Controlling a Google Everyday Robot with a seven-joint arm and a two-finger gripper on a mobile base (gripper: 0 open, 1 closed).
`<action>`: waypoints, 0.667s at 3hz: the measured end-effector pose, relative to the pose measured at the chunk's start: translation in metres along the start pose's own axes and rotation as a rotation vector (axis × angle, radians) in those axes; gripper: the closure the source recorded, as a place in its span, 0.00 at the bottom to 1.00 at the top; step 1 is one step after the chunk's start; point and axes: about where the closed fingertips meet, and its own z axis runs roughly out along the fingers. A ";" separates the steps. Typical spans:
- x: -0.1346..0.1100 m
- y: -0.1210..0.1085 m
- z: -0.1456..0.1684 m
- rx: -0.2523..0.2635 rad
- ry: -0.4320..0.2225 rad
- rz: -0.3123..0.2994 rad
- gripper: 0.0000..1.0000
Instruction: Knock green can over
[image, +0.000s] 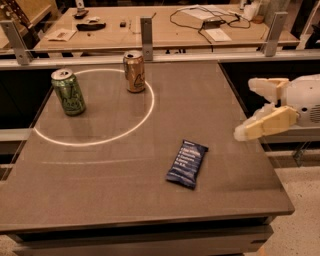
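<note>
Looks like a robotics lab or workshop, not a home: a plain grey test table (100, 190) w/ a white circle (150, 102) marked on it, fenced at the back by a metal rail (200, 56) on upright posts. Behind that runs a wooden workbench (165, 31) strewn w/ loose cables (192, 11), papers (220, 34) & small bits of gear. A pale robot gripper (246, 109), fingers spread, hangs at the table's right edge, approx level w/ its middle.
</note>
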 end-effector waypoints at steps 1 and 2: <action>-0.018 0.002 0.025 -0.061 -0.183 0.034 0.00; -0.018 0.002 0.025 -0.061 -0.181 0.033 0.00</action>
